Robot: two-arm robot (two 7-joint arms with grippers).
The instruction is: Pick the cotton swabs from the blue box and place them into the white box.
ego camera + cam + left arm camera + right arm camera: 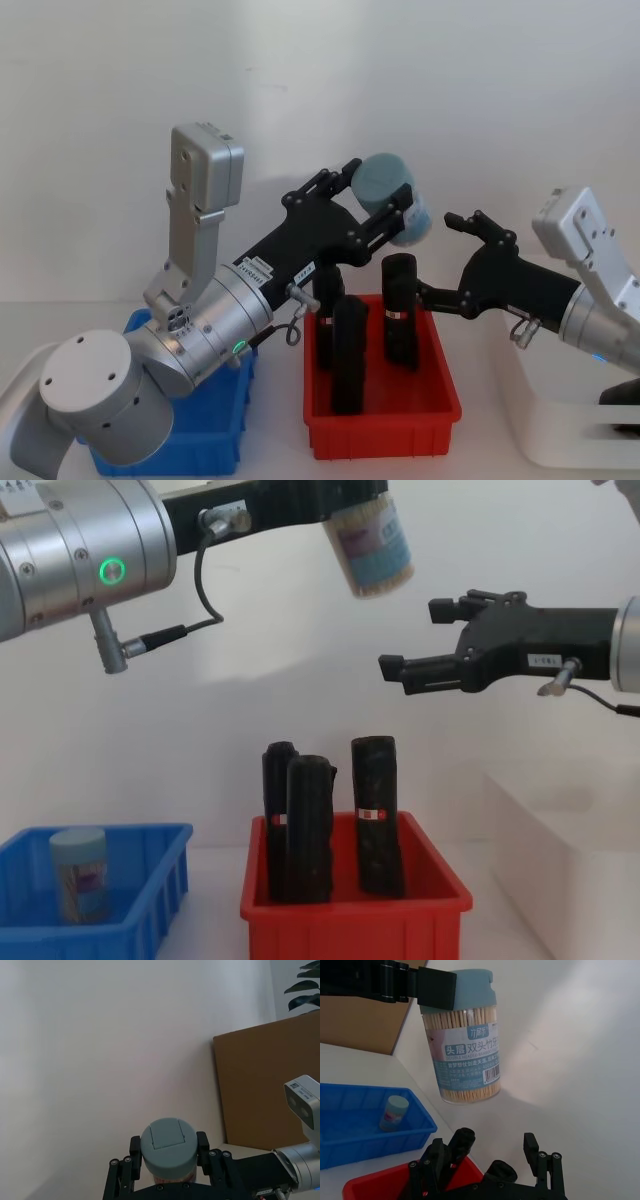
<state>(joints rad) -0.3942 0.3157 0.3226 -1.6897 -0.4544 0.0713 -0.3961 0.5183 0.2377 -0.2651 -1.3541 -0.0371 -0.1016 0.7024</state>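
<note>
My left gripper [383,196] is raised high above the red bin and is shut on a cotton swab jar [392,198] with a pale blue cap [167,1146]. The jar [370,538] hangs tilted, its label and swab sticks [465,1045] plain in the right wrist view. My right gripper [441,256] is open just to the jar's right and slightly lower, apart from it [415,638]. A second cotton swab jar [78,874] stands upright in the blue box [135,833] at the left [395,1112]. The white box [560,445] sits at the right.
A red bin [385,432] between the blue and white boxes holds three upright black rolls [377,815]. A brown cardboard panel [260,1085] leans against the pale wall behind. The left arm's elbow [100,395] hangs over the blue box [225,440].
</note>
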